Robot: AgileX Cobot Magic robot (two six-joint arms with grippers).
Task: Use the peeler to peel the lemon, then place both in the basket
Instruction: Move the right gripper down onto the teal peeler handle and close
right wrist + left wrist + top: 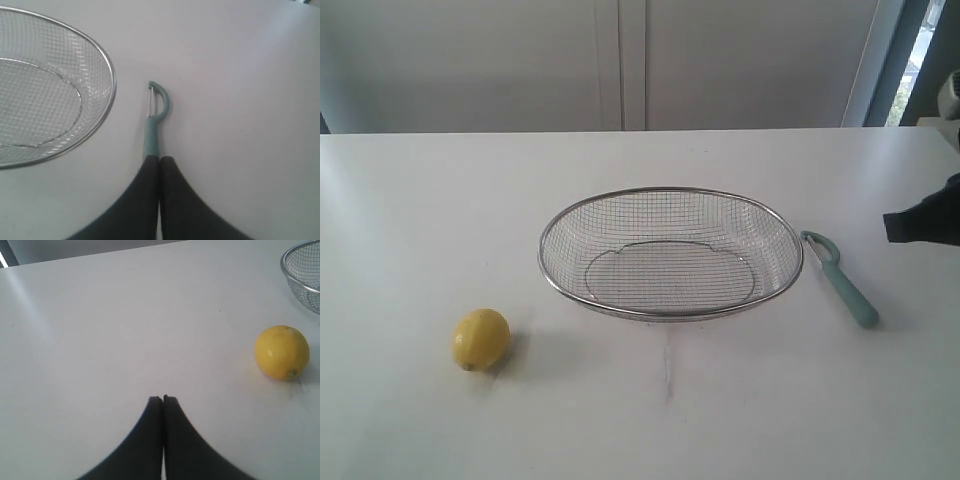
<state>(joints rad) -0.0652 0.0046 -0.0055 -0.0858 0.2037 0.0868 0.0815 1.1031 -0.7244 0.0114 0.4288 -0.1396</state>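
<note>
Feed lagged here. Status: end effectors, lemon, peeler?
Left end effector shut, empty, clear of lemon. Right end effector shut, empty, lined up on peeler handle. Basket empty, nothing in the way.

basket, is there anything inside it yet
Nothing lies inside the oval silver wire-mesh basket; only the white table shows through its mesh. The small yellow lemon and the teal-handled peeler lie outside it. The open mesh hides nothing.
</note>
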